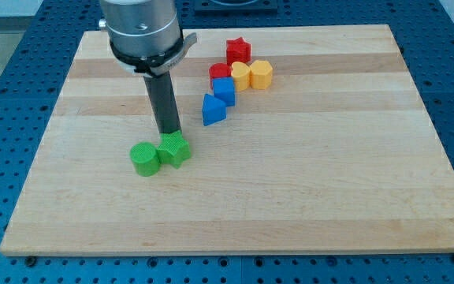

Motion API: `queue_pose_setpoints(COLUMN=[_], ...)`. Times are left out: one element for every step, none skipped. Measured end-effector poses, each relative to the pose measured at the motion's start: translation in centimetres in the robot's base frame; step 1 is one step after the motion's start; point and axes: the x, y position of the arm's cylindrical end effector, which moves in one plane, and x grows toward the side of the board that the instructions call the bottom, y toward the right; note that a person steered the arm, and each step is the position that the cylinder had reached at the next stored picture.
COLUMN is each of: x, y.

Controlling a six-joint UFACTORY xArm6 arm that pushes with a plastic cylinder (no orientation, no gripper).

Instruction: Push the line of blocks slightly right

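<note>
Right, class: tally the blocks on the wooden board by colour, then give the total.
Red: 2, red star and red block
Yellow: 2, and
Blue: 2, and
Green: 2, cylinder and
Total: 8

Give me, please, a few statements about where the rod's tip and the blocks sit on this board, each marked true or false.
1. My tip sits right at the top edge of the green star-shaped block. True.
2. The green round block lies on the view's right of the green star-shaped block. False: it lies on its left, touching it.
3. The red star block is the block nearest the view's top. True.
4. Two yellow blocks lie at the view's bottom, below the green pair. False: they lie in the upper cluster, beside a red block.
5. Two blue blocks lie below the red and yellow ones. True.
</note>
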Motion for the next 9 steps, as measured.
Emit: queue_pose_setpoints(x=[-0.3, -2.9, -5.4, -7.7, -10.4, -11.9, -12.1, -12.1, -12.1], y=[0.0, 0.0, 0.0, 0.0, 0.0, 0.7, 2.5, 3.8, 4.3])
